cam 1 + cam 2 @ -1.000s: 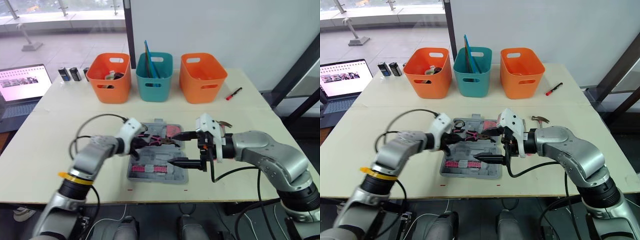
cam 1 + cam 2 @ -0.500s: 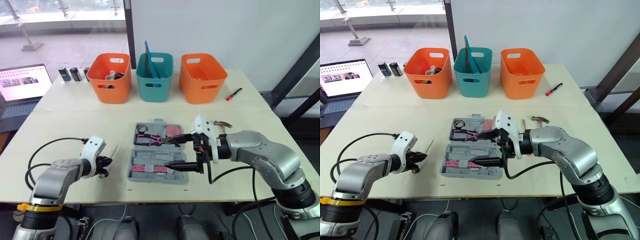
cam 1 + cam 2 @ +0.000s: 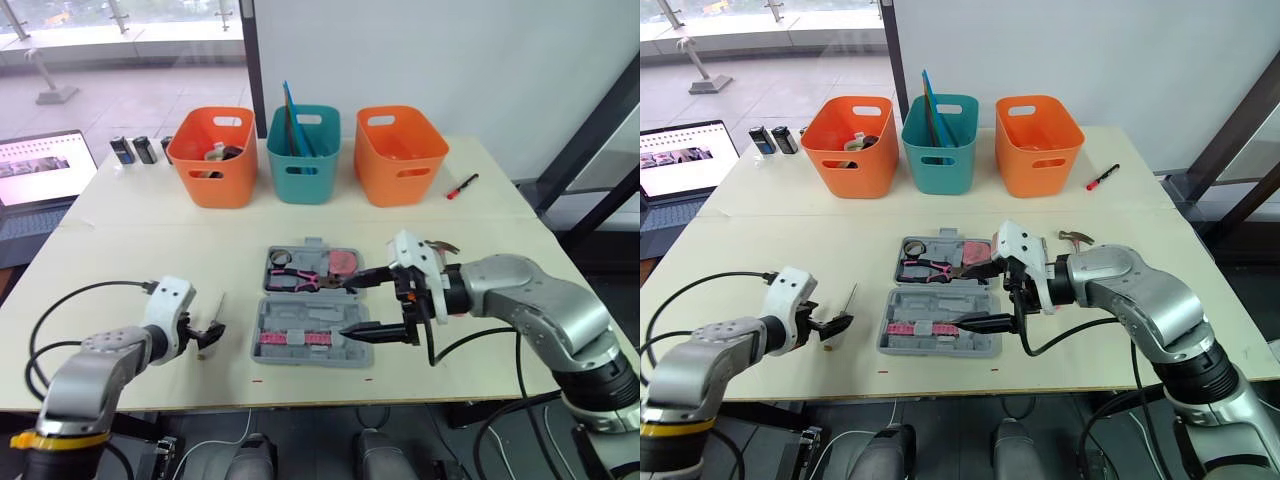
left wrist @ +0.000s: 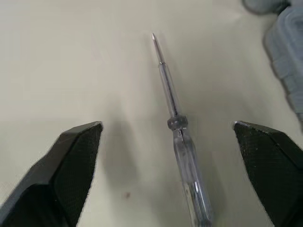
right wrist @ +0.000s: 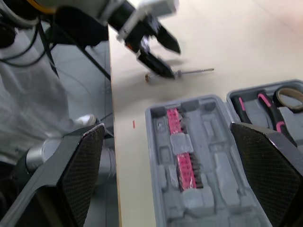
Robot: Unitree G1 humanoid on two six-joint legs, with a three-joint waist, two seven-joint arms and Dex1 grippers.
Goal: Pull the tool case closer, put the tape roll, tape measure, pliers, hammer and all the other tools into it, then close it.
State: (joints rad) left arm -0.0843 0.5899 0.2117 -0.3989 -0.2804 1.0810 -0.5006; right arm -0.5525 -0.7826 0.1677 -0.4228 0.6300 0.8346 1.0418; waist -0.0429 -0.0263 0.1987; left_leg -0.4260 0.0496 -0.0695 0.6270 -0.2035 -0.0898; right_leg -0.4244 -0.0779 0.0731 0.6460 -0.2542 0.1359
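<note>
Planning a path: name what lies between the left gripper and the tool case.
Bare table, in the left eye view; the clear screwdriver lies by the left gripper, short of the tool case.

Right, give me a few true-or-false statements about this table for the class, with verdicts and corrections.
1. The tool case is open. True.
2. The left pincer holds the screwdriver in the air. False: it is open, and the screwdriver lies on the table.
3. The middle basket is teal. True.
4. The red pen lies in the case. False: it lies on the table beside the right-hand orange basket.
</note>
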